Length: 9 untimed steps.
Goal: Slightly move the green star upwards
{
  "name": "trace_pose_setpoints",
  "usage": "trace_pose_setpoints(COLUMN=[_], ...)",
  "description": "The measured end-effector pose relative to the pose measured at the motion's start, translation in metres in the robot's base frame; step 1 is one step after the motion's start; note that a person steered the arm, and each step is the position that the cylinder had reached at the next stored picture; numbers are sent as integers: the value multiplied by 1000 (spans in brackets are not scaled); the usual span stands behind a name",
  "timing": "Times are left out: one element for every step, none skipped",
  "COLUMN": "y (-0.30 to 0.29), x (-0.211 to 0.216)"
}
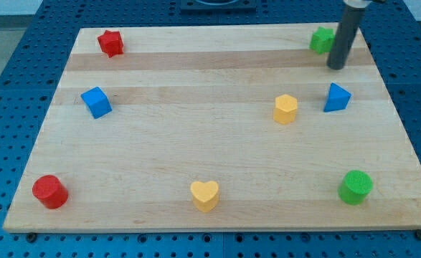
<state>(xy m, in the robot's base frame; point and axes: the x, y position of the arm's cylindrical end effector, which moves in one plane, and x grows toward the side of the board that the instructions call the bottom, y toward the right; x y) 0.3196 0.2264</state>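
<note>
Wooden board (196,150), green star (320,39) almost wholly in view, its right edge at my rod (336,67).

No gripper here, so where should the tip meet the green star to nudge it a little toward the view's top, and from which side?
Press on the green star's lower edge, coming from the view's bottom. My tip sits just below and right of it, the rod covering its right edge. I would slide slightly left first so the push runs through its middle; an off-centre push on star points would likely turn it. It is near the board's top edge, so keep it short.

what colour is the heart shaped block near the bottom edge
Yellow: the heart block shows clearly in the camera view.
</note>
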Motion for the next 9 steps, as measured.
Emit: trace_pose_setpoints(y=[0, 0, 0, 0, 3, 3, 3, -38, -43], x=[0, -16, -34, -34, -58, -58, -56, 16, 21])
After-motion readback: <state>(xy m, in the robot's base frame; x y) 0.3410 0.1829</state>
